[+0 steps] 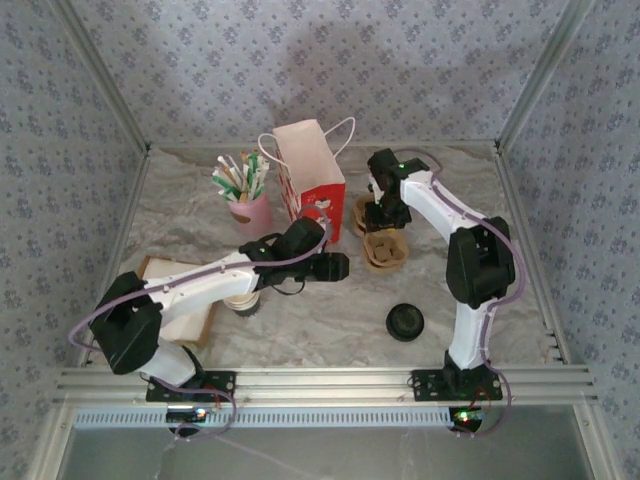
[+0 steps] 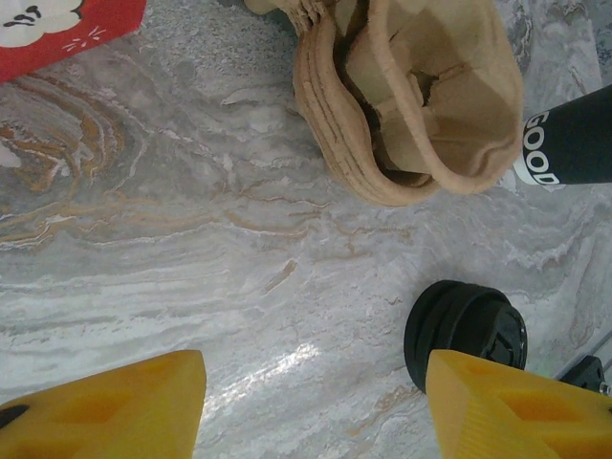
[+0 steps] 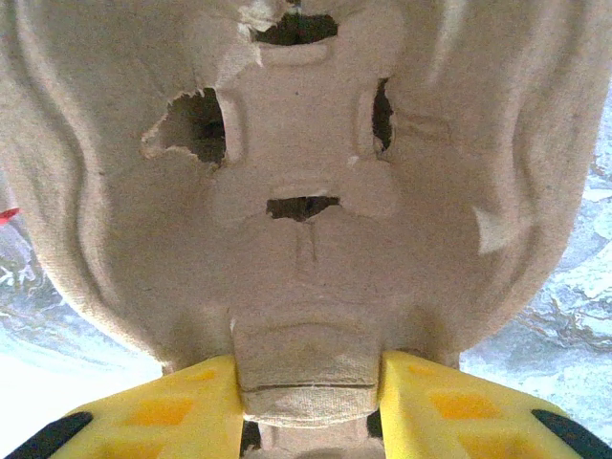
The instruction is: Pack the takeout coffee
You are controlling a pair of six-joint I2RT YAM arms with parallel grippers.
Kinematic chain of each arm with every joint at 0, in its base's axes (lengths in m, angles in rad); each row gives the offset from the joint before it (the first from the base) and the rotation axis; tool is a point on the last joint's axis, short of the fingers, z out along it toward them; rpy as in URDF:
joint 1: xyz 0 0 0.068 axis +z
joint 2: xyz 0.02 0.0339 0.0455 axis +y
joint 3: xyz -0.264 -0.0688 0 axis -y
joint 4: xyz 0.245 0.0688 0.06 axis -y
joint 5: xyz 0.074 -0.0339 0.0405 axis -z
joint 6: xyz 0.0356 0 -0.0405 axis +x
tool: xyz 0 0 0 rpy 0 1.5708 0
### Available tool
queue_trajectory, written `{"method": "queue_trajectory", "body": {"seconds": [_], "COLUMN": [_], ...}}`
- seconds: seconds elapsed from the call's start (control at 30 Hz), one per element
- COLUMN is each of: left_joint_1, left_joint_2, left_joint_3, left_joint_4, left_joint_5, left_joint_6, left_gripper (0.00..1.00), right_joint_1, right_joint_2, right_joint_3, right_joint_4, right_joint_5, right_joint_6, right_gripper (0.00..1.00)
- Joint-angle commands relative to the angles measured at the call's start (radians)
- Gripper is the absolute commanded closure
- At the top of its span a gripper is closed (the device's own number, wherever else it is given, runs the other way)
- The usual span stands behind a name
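From above, my right claw [image 1: 383, 215] sits on the carrier [image 1: 385, 252] beside the bag [image 1: 312, 180], with my left claw [image 1: 338, 266] nearby. Left wrist: jaws apart and empty, the lid [image 2: 466, 330] near one finger. Right wrist: my fingers [image 3: 172, 411] pinch the carrier's middle bridge.

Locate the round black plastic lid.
Top view: the round black plastic lid lies right of centre on the marble table, on the near side of the brown pulp cup carrier.

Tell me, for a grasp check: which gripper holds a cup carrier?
The right gripper: it pinches the pulp carrier by its middle bridge; the left gripper is open, holding nothing.
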State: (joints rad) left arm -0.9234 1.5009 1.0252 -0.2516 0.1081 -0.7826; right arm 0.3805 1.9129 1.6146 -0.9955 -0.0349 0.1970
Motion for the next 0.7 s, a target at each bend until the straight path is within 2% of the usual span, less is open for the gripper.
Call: {"method": "queue_trajectory", "body": {"seconds": [0.0,0.13,0.3,0.43,0.57,0.67], "left_joint_1": [-0.005,-0.006,-0.023,-0.028,-0.014,0.035], "left_joint_2": [0.013,-0.015,-0.097,-0.187,-0.249,-0.271], "left_joint_3": [-0.002,0.004,0.049,0.11,0.21,0.288], "left_joint_4": [0.04,0.023,-0.096,-0.231,-0.411,-0.541], "left_joint_5": [0.0,-0.013,-0.093,-0.183,-0.287,-0.317], "left_joint_6": [-0.016,-0.011,0.025,0.058,0.1,0.126], "left_gripper": [0.38,0.38,0.35,0.25,0.01,0.0], "right_joint_1": [-0.009,-0.013,-0.015,-0.017,-0.02,-0.023], "right_joint_2": [-0.04,-0.069,-0.127,-0.192,-0.275,-0.339], "right_joint_3": [-0.018,-0.022,-0.031,-0.055,-0.083,-0.092], "right_joint_4": [-0.024,-0.026,-0.031,-0.023,-0.013,-0.017], "right_joint_5": [-0.023,-0.029,-0.038,-0.053,-0.072,-0.091], "right_joint_6": [-0.004,-0.003,-0.004,0.007,0.022,0.028], "right_gripper": [0.59,0.59,0.59,0.59,0.58,0.57]}}
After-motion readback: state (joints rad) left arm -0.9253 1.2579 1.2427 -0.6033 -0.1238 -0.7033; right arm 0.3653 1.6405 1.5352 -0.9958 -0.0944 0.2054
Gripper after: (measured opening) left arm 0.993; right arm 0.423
